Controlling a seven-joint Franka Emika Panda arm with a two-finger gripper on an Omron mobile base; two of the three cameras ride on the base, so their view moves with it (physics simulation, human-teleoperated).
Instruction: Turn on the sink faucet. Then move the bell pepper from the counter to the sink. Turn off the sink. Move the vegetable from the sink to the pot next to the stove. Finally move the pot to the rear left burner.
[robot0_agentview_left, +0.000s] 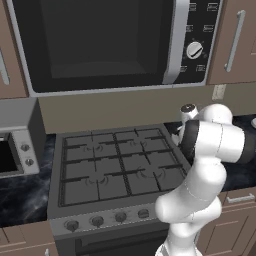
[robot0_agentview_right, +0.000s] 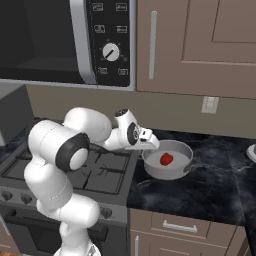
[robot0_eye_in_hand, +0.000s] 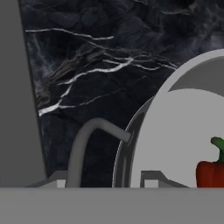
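gripper (robot0_agentview_right: 150, 145) at the left rim of the round grey metal pot (robot0_agentview_right: 172, 172), fingertips straddling the rim beside the pot's looped grey handle (robot0_eye_in_hand: 85, 140); how far open, cannot tell. small lumpy red bell pepper (robot0_agentview_right: 166, 159) sits inside the pot. pot stands on black white-veined marble counter (robot0_agentview_right: 210, 185), just right of the dark grey gas stove (robot0_agentview_left: 110, 165) with black grates.
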